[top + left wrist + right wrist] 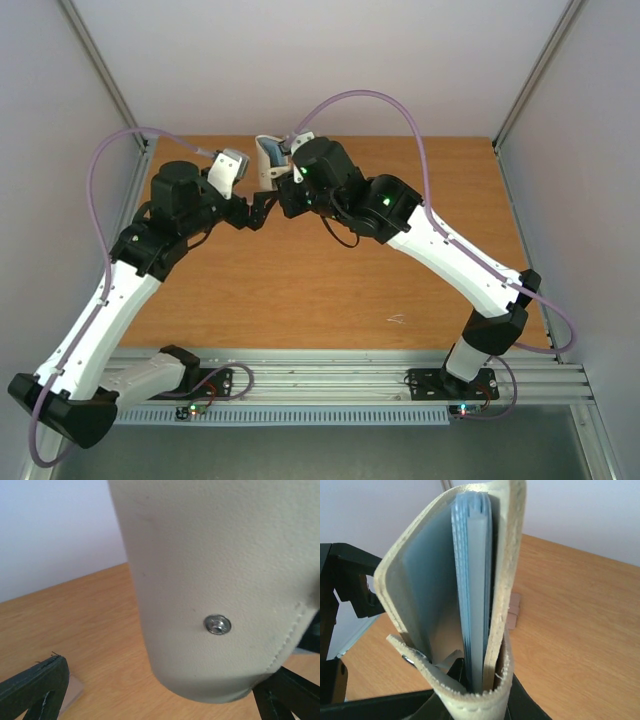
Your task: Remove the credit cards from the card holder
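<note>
Your left jaws stand wide apart and grip nothing. Their black fingers [35,690] sit either side of the holder [210,555], whose beige outer face carries a metal stud [217,625]. The left finger is clear of it. Your right jaws are clamped on the holder's bottom edge, keeping it upright over the bench [580,605] with its panels slightly parted. Thin blue layers [472,580] stand edge-on inside; you cannot tell cards from pockets.

LEFT FRONT: card holder [225,555] walls off the gap between my left gripper [260,208] fingers | BELOW: room over the table [300,290] wood, one small flat piece [75,689] beside my finger | RIGHT: my right arm [420,225] crowds in | BEHIND: back wall [300,60] close
</note>
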Tool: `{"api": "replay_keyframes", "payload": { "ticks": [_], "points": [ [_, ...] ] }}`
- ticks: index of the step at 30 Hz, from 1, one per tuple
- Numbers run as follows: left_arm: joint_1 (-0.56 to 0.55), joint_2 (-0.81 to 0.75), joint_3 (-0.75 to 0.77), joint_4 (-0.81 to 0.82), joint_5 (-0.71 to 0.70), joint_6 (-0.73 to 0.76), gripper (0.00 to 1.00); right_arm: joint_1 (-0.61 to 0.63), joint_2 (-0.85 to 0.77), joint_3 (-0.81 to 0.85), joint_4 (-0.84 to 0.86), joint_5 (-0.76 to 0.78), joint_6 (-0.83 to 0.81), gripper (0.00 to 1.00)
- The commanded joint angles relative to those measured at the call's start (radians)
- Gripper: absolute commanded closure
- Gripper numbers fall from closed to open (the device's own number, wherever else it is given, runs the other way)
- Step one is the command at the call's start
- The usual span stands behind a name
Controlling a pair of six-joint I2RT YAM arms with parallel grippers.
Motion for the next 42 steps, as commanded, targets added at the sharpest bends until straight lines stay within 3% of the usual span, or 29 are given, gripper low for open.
{"api": "replay_keyframes", "payload": {
  "ticks": [1,6,17,23,25,30,35,38,40,42],
  "points": [
    [0.044,-0.032,-0.029,0.022,-0.135,0.057,0.01,0.007,-0.028,0.015,0.009,-0.050,0.008,0.99],
    [0.123,-0.080,-0.042,0.023,0.022,-0.017,0.01,-0.043,-0.079,-0.027,0.012,-0.116,-0.023,0.99],
    [0.201,-0.128,-0.129,0.284,0.538,-0.364,0.01,-0.180,-0.126,-0.034,-0.001,-0.631,-0.155,0.99],
    [0.205,-0.125,-0.119,0.347,0.553,-0.475,0.01,-0.215,-0.151,-0.030,-0.031,-0.676,-0.210,0.99],
    [0.207,-0.119,-0.107,0.327,0.517,-0.471,0.10,-0.216,-0.151,-0.019,-0.049,-0.727,-0.255,0.99],
    [0.207,-0.115,-0.115,0.360,0.572,-0.472,0.53,-0.227,-0.159,0.002,-0.086,-0.851,-0.336,0.99],
    [0.207,-0.113,-0.180,0.548,0.606,-0.612,0.80,-0.252,-0.145,-0.002,-0.048,-0.955,-0.318,0.99],
    [0.206,-0.114,-0.190,0.582,0.630,-0.645,0.98,-0.264,-0.138,-0.008,-0.010,-1.004,-0.299,0.98],
    [0.205,-0.120,-0.192,0.581,0.632,-0.634,1.00,-0.281,-0.143,-0.025,0.021,-1.014,-0.281,0.88],
    [0.205,-0.126,-0.195,0.601,0.625,-0.637,1.00,-0.309,-0.159,-0.061,0.059,-1.011,-0.244,0.61]
  ]
}}
